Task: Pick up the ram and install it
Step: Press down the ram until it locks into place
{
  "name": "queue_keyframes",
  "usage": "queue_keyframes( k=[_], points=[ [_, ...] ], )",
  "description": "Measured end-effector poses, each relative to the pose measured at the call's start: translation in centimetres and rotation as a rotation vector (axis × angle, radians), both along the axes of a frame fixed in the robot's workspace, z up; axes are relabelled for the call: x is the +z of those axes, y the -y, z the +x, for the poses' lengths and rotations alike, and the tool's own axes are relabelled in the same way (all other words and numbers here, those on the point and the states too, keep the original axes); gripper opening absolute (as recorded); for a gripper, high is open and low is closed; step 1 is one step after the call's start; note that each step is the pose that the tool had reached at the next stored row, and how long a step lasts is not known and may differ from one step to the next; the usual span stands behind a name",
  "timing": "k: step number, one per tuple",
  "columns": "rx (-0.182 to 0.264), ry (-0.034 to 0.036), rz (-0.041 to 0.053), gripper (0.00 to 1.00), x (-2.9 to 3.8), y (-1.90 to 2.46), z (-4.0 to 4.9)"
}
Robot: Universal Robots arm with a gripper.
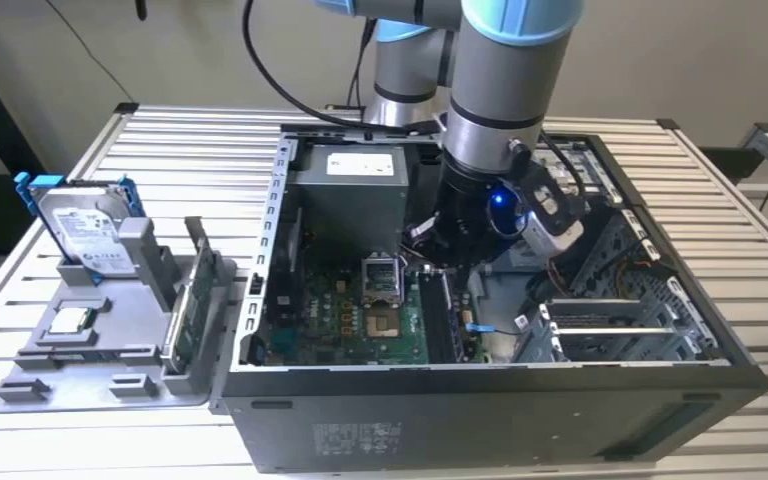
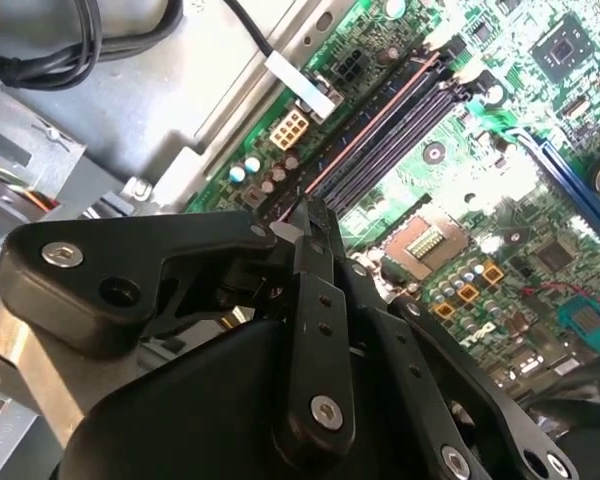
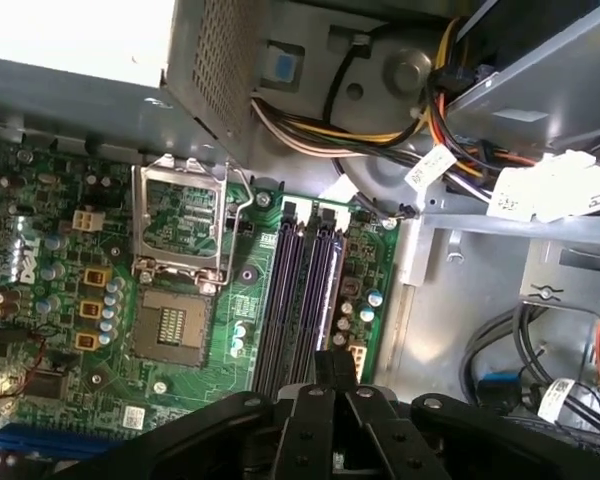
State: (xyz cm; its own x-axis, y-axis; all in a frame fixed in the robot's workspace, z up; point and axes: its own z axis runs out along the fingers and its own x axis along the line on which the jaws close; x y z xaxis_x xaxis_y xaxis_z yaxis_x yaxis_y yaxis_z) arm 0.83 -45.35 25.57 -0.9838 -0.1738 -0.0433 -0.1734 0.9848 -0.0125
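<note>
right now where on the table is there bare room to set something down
Bare slats lie behind the gray tray, between the hard drive and the case, and along the table on the exterior view's right of the case. It is crowded inside the case, where the gripper hangs over the motherboard, and on the tray.

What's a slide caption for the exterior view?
Robot arm's tool reaching into open grey computer case, above the green motherboard.
</note>
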Motion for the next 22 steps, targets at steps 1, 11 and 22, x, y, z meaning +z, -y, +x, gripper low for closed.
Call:
queue_keyframes(
  k=[1,11,22],
  points=[
    [0.01,0.0,-0.0002,0.11,0.0,0.0,0.0],
    [0.108,-0.0002,-0.0015,0.11,0.0,0.0,0.0],
    [0.149,-0.0305,-0.0066,0.11,0.01,0.0,0.2]
  ],
)
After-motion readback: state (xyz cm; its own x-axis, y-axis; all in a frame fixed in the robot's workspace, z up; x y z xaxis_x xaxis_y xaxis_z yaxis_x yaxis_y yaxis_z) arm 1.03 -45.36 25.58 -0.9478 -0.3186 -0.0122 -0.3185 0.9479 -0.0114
